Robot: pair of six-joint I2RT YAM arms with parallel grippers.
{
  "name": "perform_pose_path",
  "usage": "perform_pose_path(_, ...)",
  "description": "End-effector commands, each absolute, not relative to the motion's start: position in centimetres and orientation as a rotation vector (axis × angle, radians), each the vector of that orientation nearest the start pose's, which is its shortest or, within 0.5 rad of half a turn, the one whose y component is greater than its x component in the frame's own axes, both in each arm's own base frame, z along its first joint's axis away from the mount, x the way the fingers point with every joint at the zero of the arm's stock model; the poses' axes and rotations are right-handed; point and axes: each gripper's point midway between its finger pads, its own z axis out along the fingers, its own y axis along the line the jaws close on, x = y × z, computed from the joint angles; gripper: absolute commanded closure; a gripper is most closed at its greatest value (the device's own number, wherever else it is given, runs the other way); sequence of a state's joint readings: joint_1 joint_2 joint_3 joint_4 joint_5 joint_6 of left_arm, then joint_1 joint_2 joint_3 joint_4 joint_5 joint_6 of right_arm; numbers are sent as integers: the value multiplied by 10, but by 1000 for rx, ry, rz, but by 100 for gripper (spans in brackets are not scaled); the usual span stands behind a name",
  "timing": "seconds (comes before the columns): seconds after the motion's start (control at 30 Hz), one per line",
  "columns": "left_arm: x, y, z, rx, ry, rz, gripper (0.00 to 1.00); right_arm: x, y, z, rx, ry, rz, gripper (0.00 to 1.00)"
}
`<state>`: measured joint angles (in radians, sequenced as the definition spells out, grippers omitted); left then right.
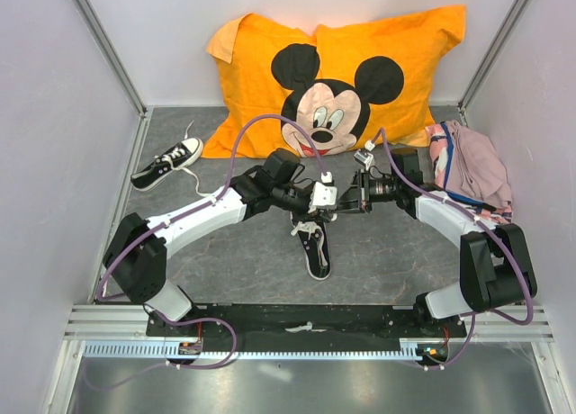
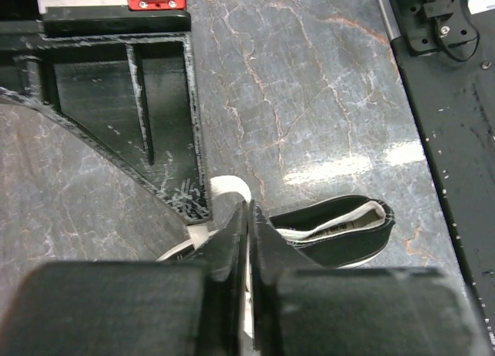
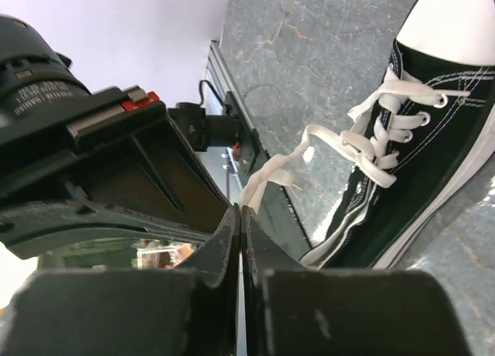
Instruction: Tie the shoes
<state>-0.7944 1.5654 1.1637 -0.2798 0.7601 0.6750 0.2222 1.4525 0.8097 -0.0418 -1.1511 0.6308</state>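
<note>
Left gripper: your left gripper (image 2: pixel 249 210) has its fingers pressed together, with a white strand of the laces (image 3: pixel 282 166) pinched in the seam between them.
Right gripper: your right gripper (image 3: pixel 240 210) is squeezed closed the same way on another strand. That flat lace runs from its tips back to the eyelets.
Meeting point: in the top view the two tips come nose to nose over the middle of the table (image 1: pixel 387 261). Your left arm reaches in from 8 o'clock and your right arm from 4 o'clock.
Near shoe, place: the near shoe (image 1: pixel 317 256) sits sole down just at 6 o'clock of the tips.
Near shoe, axis: its long axis runs almost 12 to 6, tipped slightly toward 11 and 5. The white toe cap is at the 12 o'clock end under the grippers, and the heel opening faces the arm bases at 6 o'clock.
Far shoe, place: the far shoe (image 1: pixel 166 165) lies well apart, at about 9 o'clock of the tips, near the left wall.
Far shoe, axis: its long axis runs 8 to 2, with the toe cap toward 2 o'clock and a loose lace trailing past it.
Beyond: an orange pillow (image 1: pixel 342 81) lies at 12 o'clock, and a pink cloth bundle (image 1: pixel 472 166) at 3 o'clock.
</note>
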Motion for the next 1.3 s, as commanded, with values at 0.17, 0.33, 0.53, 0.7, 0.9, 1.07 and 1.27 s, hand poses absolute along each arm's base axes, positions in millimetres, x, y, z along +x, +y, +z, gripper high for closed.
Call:
perform_pose_path(0.17, 239, -327, 199, 1627, 1495, -883, 55, 257, 210, 174, -318, 2281, 1571, 100)
perform_pose_path(0.33, 270, -273, 176, 1551, 1679, -829, 41, 256, 197, 159, -396, 2355, 1434, 100)
perform_pose_path(0.53, 265, -258, 134, 1572, 1728, -780, 41, 249, 181, 147, -520, 2419, 1259, 100)
perform_pose_path(0.7, 271, -271, 114, 1482, 1846, -797, 42, 246, 169, 139, -567, 2451, 1126, 100)
perform_pose_path(0.9, 278, -288, 100, 1395, 1928, -788, 46, 247, 158, 137, -603, 2454, 1015, 100)
perform_pose_path(1.07, 280, -299, 84, 1390, 1988, -771, 50, 250, 153, 131, -621, 2476, 964, 100)
perform_pose_path(1.27, 279, -305, 70, 1398, 2033, -737, 58, 250, 153, 121, -713, 2490, 960, 100)
